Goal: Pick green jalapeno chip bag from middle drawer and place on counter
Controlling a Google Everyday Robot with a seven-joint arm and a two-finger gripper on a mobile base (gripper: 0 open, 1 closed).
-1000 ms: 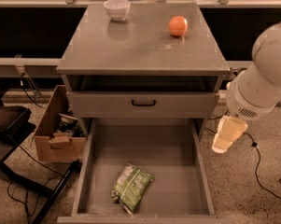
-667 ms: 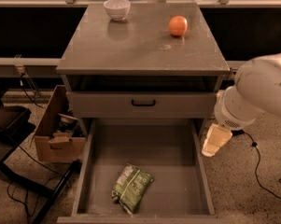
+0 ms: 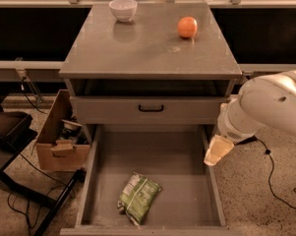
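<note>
1. The green jalapeno chip bag [image 3: 138,196] lies flat on the middle drawer [image 3: 179,173] floor, near its front, left of centre.
2. The gripper [image 3: 218,151] hangs over the drawer's right wall, apart from the bag; whether it is open, I cannot tell.
3. The counter [image 3: 147,50] bears 1 orange [image 3: 187,27] and 1 white bowl [image 3: 123,9].

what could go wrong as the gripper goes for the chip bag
The gripper hangs by the right wall of the middle drawer and could clip it while swinging in. The green jalapeno chip bag lies flat on the bare floor and might slide rather than lift. On the counter, the orange is out of the way.
</note>
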